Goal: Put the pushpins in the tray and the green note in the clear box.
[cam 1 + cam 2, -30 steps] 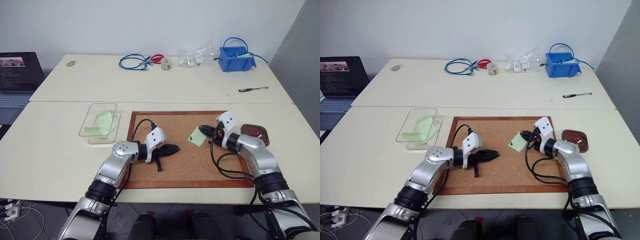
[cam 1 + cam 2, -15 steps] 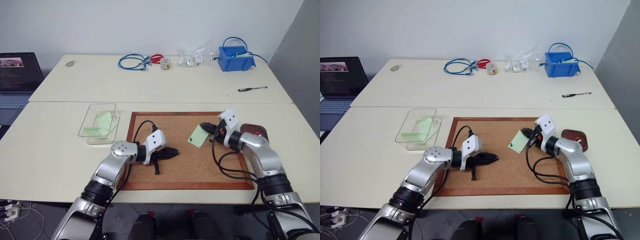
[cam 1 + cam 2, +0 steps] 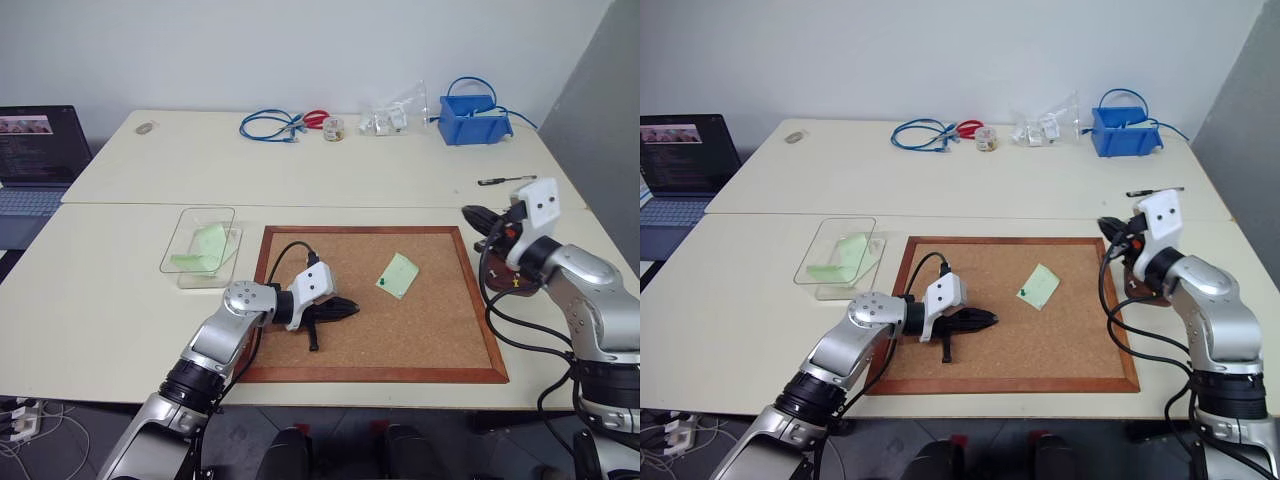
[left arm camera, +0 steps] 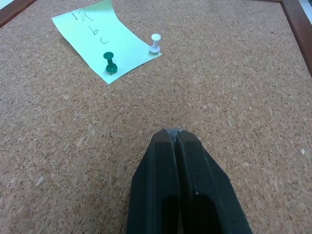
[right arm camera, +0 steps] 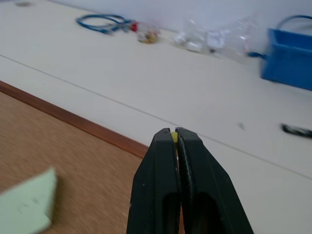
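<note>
The green note [image 3: 399,273] lies on the corkboard, held by a dark green pushpin [image 4: 110,62] and a white pushpin [image 4: 155,42]. My left gripper [image 3: 352,308] rests shut and empty on the cork, pointing at the note from the left, well apart from it. Raised above the board's right edge, my right gripper [image 5: 174,131] is shut on a small yellow pushpin head [image 5: 173,138]. Under my right forearm the dark brown tray [image 3: 505,287] is mostly hidden, and a red pin shows in it. The clear box [image 3: 200,250] left of the board holds another green note.
The wood-framed corkboard [image 3: 400,340] lies in the middle of the near table. A blue bin [image 3: 473,118], a clear bag [image 3: 395,110], a coiled blue cable [image 3: 268,124] and red scissors line the far edge. A pen [image 3: 505,180] lies at the right and a laptop [image 3: 35,160] at the far left.
My right gripper left the note's upper corner, rising and swinging right to the board's right edge above the tray. The left gripper stayed put.
</note>
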`<state>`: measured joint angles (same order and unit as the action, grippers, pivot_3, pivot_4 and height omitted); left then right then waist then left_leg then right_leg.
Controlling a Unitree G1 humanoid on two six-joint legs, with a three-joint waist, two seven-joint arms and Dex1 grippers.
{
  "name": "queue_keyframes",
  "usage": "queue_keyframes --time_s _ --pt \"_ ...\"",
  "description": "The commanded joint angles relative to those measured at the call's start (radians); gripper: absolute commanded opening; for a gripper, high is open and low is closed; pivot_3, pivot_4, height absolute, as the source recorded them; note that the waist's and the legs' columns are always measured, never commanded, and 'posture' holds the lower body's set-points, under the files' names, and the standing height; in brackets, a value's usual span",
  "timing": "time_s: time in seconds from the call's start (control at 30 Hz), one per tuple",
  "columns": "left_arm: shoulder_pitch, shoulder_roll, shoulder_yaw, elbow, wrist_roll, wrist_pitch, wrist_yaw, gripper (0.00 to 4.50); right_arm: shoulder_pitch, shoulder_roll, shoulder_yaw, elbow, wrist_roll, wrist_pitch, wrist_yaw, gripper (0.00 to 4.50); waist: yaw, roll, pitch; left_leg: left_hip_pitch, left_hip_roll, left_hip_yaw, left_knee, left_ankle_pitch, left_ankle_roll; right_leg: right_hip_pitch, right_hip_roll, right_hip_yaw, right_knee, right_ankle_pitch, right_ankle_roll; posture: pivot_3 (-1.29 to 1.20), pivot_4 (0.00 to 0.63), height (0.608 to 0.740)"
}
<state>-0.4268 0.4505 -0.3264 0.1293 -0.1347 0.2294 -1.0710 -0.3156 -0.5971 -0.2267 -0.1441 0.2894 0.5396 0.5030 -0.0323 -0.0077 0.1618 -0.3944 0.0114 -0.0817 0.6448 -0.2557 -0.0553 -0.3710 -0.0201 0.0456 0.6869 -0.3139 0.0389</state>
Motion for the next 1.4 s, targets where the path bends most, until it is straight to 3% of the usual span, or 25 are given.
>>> queue_keyframes --time_s 0.03,0.57,1.27,1.4 --pt "0.021 0.031 -0.037 0.089 0.054 0.009 -0.014 0.0 0.083 0.004 -0.087 0.018 -0.043 -0.026 -0.091 0.02 -0.002 0.0 0.0 0.0 0.0 0.0 0.0 0.0 0.0 0.0 0.0 0.0 0.0 0.0 0.0 0.0 0.15 0.74" --pt "-0.099 -0.014 -0.02 0.244 0.067 -0.063 0.022 0.0 0.041 0.073 -0.093 0.132 0.008 0.024 -0.137 0.02 -0.002 0.003 -0.002 0.013 0.0 0.001 -0.001 0.0 0.0 0.014 0.001 0.002 -0.004 0.0 0.001 0.0 0.15 0.74" --pt "-0.091 -0.006 -0.021 0.253 0.06 -0.076 0.008 0.0 0.076 0.039 -0.094 0.14 -0.023 -0.013 -0.15 4.41 -0.001 0.003 -0.002 0.013 0.0 0.001 -0.001 0.0 0.0 0.014 0.001 0.002 -0.005 0.0 0.002 0.0 0.15 0.74" --pt "-0.086 -0.008 -0.024 0.252 0.063 -0.077 0.01 0.0 0.065 0.039 -0.087 0.182 -0.055 -0.056 -0.17 4.47 -0.001 0.003 -0.002 0.013 0.0 0.001 -0.001 0.0 0.0 0.014 0.001 0.002 -0.005 0.0 0.002 0.0 0.15 0.74"
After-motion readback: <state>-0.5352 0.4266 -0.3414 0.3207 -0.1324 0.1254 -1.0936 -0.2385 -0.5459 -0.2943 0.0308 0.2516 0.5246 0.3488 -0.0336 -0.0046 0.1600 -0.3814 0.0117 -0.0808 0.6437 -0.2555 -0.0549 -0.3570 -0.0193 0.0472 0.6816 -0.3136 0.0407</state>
